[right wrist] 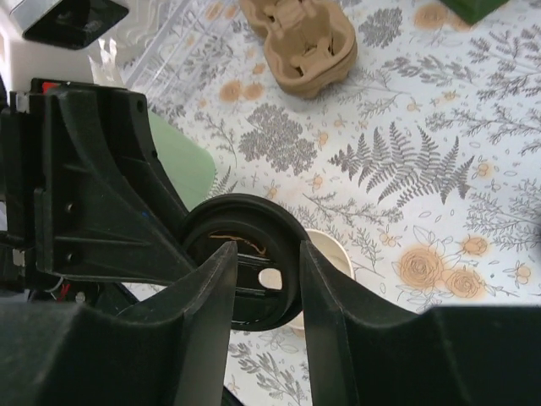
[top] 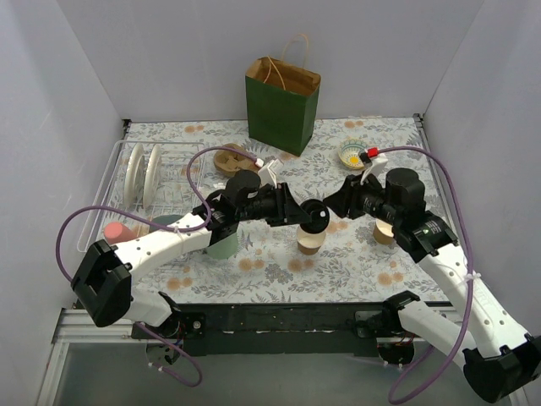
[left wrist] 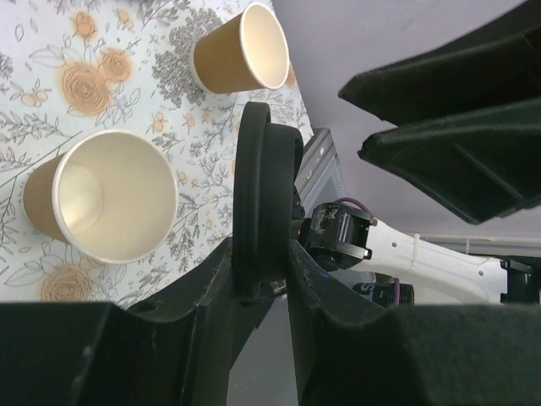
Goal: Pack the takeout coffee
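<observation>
My left gripper is shut on a round black plastic lid and holds it on edge above the table; the left wrist view shows its rim pinched between my fingers. A lidless brown paper cup stands just below the lid, and it also shows in the left wrist view. A second lidless brown cup stands by my right arm. My right gripper is open, facing the lid from the other side, fingertips just short of it. No cup has a lid on.
A green paper bag stands open at the back. A cardboard cup carrier lies behind my left arm. A mint-green cup stands under that arm. A dish rack with plates is at left, and a small bowl at back right.
</observation>
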Robot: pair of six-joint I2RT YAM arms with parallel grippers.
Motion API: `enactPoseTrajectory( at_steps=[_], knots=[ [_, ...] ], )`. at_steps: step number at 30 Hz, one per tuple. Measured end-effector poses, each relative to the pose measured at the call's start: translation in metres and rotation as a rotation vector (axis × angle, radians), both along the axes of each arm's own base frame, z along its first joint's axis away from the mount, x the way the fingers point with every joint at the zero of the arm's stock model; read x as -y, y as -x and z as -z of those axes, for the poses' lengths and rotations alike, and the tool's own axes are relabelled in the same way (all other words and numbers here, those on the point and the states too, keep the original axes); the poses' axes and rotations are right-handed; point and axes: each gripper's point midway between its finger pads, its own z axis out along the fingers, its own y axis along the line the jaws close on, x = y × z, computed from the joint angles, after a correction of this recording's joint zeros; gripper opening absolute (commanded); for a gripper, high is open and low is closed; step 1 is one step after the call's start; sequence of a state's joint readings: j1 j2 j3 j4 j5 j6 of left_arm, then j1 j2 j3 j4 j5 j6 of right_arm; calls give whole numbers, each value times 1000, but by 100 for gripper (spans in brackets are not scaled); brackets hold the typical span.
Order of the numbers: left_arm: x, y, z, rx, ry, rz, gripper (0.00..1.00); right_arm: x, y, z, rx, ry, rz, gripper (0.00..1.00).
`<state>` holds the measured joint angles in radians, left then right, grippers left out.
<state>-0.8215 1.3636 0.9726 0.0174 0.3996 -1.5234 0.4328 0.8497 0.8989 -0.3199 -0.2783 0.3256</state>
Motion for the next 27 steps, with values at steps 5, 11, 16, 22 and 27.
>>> enactPoseTrajectory(
  at_steps=[5, 11, 16, 22, 27],
  knots=[
    [0, 1, 19, -87, -24, -23, 21, -8, 7, 18, -37, 54, -20, 37],
    [0, 0, 19, -104, -17, -41, 20, -4, 9, 31, -63, 103, 5, 36],
    [0, -1, 19, -108, -10, -44, 20, -3, 11, 47, -95, 130, 8, 36],
    [1, -1, 19, -108, -3, -45, 20, -4, 13, 61, -128, 148, 0, 33],
    [1, -1, 27, -118, -11, -45, 27, -6, 14, 70, -145, 151, -2, 1]
  ],
)
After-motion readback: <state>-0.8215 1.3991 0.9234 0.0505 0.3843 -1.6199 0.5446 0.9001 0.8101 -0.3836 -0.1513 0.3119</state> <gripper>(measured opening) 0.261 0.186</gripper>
